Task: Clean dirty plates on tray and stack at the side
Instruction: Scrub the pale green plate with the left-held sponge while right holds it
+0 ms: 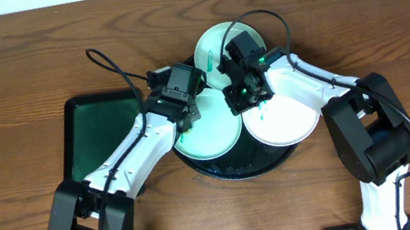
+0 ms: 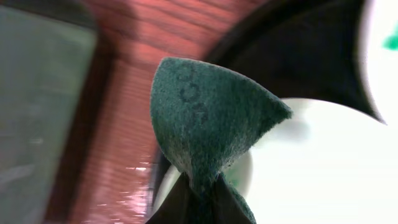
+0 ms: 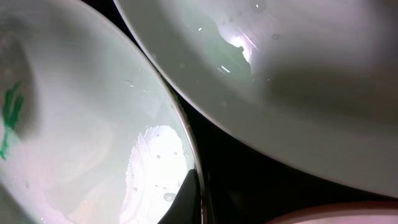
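The black tray (image 1: 232,169) holds three plates: a far one (image 1: 218,42) with a teal smear, a front-left one (image 1: 213,135) and a front-right one (image 1: 282,122). My left gripper (image 1: 186,111) is shut on a folded green scouring pad (image 2: 211,118), held just over the front-left plate's (image 2: 323,168) left rim. My right gripper (image 1: 241,98) is between the plates. In the right wrist view its fingers (image 3: 196,200) pinch the rim of a smeared plate (image 3: 93,124), with another plate (image 3: 298,81) beside it.
A rectangular dark-green tray (image 1: 98,134) lies on the wooden table (image 1: 11,73) just left of the black tray, also seen in the left wrist view (image 2: 37,106). Both arms reach in from the front, and their cables loop above the plates.
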